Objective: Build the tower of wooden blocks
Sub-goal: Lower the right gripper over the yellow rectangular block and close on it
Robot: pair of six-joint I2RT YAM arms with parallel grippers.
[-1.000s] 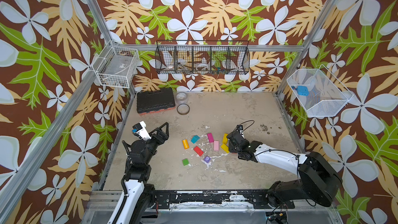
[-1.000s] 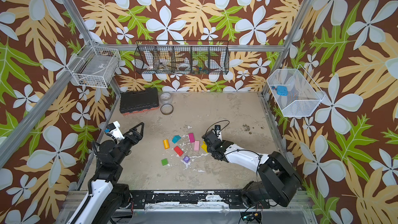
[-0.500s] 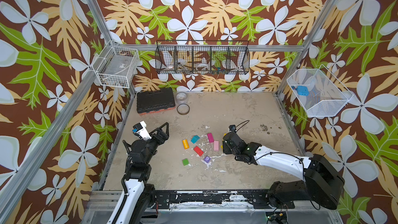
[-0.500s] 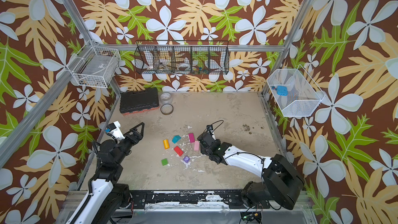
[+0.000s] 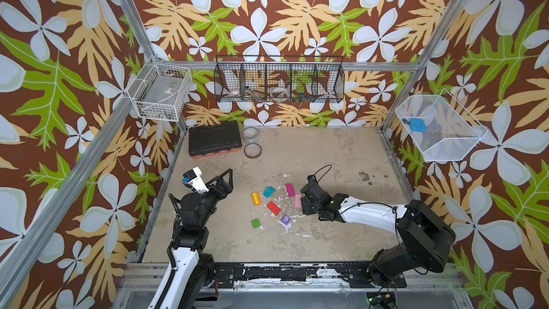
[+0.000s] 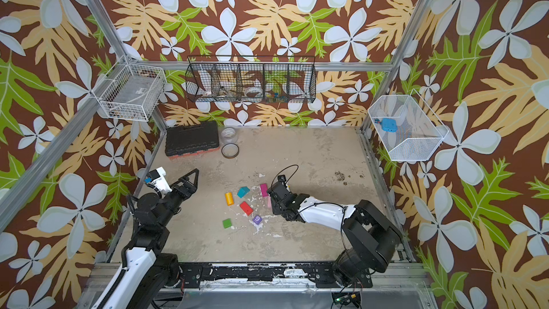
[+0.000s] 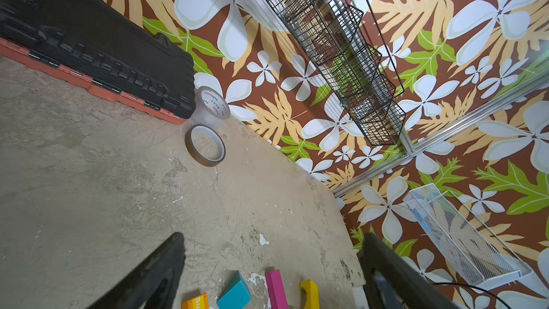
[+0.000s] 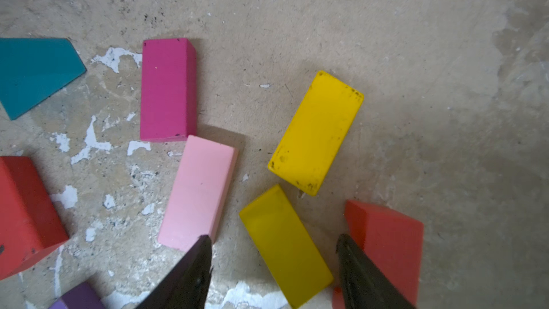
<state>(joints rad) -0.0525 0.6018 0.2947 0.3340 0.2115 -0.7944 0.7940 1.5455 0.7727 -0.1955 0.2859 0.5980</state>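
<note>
The right wrist view alone shows the right gripper (image 8: 273, 237) with its jaws partly spread either side of a yellow block (image 8: 285, 245) that lies flat on the table (image 8: 445, 54); it grips nothing. A second yellow block (image 8: 316, 132) and a second red block (image 8: 386, 242) lie just beside. In both top views the arm hides these three. There the other wood blocks lie scattered singly mid-table, none stacked: orange block (image 5: 255, 198), teal block (image 5: 269, 192), magenta block (image 5: 290, 189), pink block (image 5: 298, 200), red brick (image 5: 273, 208), purple cube (image 5: 285, 219) and green block (image 5: 255, 223), the last seen in the top views only. The left gripper (image 7: 273, 239) hangs with fingers spread wide, holding nothing, apart from the blocks.

The black wire basket (image 5: 279, 81) on the back wall holds tape rolls and bits too small to tell. The white wire basket (image 5: 162, 96) holds something pale and flat. The white mesh basket (image 5: 439, 144) holds a blue object (image 5: 417, 124). The black toolbox (image 5: 214, 138) is closed, with a roll of clear tape and a tape ring (image 5: 252, 150) just beside it
</note>
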